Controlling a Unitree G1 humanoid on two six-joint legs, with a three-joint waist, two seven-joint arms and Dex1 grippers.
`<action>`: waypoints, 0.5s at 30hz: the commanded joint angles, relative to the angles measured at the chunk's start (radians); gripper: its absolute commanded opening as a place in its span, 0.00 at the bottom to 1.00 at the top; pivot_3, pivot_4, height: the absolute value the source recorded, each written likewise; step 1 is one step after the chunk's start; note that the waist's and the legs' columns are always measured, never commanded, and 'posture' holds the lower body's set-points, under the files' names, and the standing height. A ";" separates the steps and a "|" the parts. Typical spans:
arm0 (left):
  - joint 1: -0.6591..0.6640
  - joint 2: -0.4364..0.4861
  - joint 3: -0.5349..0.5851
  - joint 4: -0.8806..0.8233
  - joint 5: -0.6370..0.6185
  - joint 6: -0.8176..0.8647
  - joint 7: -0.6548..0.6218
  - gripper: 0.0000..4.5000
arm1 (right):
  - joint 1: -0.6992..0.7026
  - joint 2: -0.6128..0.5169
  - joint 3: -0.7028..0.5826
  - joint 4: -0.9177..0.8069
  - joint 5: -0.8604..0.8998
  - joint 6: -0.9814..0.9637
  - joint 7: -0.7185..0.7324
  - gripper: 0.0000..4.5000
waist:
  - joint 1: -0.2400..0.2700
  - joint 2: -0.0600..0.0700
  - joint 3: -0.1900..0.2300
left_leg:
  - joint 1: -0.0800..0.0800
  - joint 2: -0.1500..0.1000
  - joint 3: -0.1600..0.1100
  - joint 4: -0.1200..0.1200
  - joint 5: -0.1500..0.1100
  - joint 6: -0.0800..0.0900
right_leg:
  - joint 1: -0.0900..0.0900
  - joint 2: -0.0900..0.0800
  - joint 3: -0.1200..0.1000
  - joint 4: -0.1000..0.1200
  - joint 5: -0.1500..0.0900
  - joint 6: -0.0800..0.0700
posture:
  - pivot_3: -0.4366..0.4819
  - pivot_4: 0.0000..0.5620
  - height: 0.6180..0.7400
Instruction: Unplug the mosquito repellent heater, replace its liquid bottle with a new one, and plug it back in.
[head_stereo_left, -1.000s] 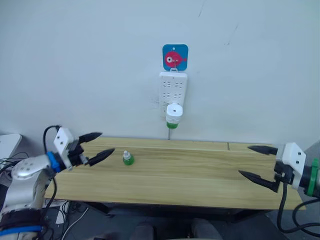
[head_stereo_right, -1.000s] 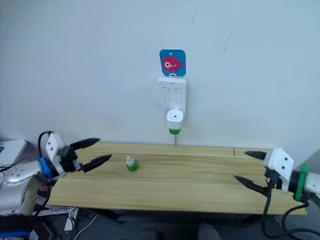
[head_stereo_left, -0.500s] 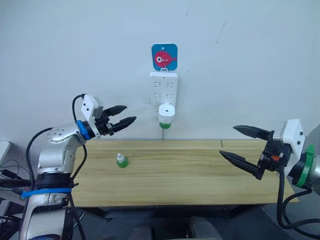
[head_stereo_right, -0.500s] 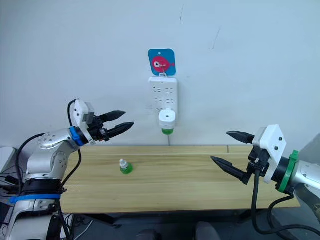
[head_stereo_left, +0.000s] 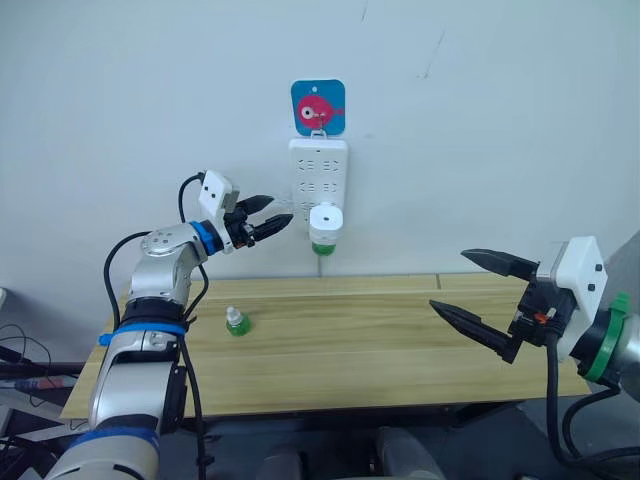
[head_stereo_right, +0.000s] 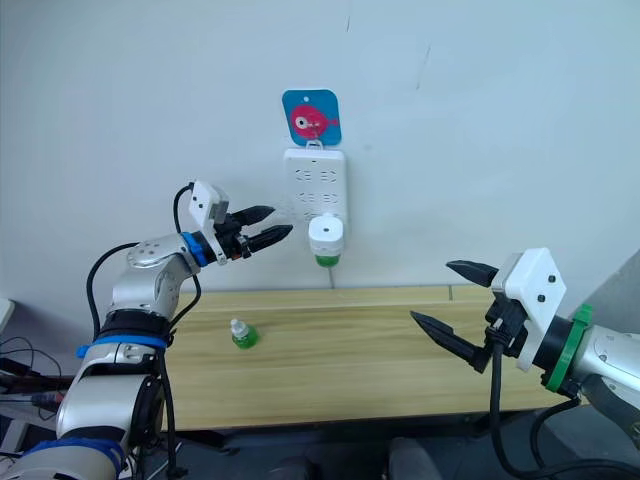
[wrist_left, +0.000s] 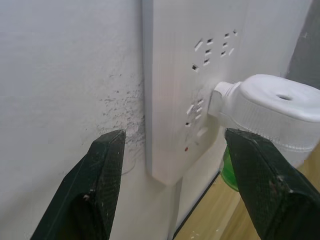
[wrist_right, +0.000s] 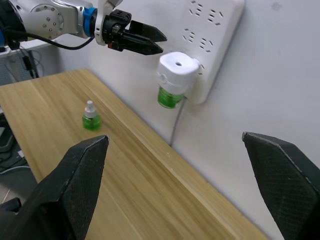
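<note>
The mosquito repellent heater (head_stereo_left: 323, 222) is plugged into the lowest row of a white power strip (head_stereo_left: 317, 175) on the wall, with its green liquid bottle (head_stereo_left: 321, 247) hanging under it. Another small green bottle (head_stereo_left: 236, 321) stands upright on the wooden table (head_stereo_left: 360, 350), left of centre. My left gripper (head_stereo_left: 280, 212) is open and raised at the strip's left edge, just left of the heater (wrist_left: 270, 107) and apart from it. My right gripper (head_stereo_left: 448, 279) is open and empty above the table's right side.
A blue card with a red fish (head_stereo_left: 318, 106) hangs above the strip. A thin cable (head_stereo_left: 320, 268) drops from the strip to the table's back edge. The wall stands directly behind the table.
My left arm has moved across from well above the table's left end to the wall strip beside the heater. My right gripper has lifted and moved inward. The camera has also shifted.
</note>
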 joint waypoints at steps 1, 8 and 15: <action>-0.084 0.001 -0.005 0.088 0.037 -0.069 -0.019 0.74 | 0.005 -0.009 -0.034 -0.036 0.031 0.000 -0.027 1.00 | -0.009 -0.001 0.004 | 0.000 0.000 0.000 0.000 0.000 0.000 | 0.000 0.000 0.000 0.000 0.000 0.000 | 0.17 0.23 0.94; -0.180 -0.009 -0.031 0.255 0.103 -0.141 -0.067 0.74 | 0.022 -0.019 -0.042 -0.050 0.056 0.004 -0.052 1.00 | -0.017 -0.002 0.014 | 0.000 0.000 -0.001 0.000 0.000 0.000 | 0.000 0.000 -0.001 0.000 0.000 0.001 | 0.16 0.25 0.94; -0.232 -0.028 -0.031 0.333 0.136 -0.151 -0.117 0.74 | 0.022 -0.034 -0.038 -0.054 0.074 0.001 -0.068 1.00 | -0.019 -0.003 0.021 | -0.001 0.000 -0.001 0.000 0.000 0.000 | 0.000 -0.001 -0.001 0.000 -0.001 0.002 | 0.15 0.25 0.94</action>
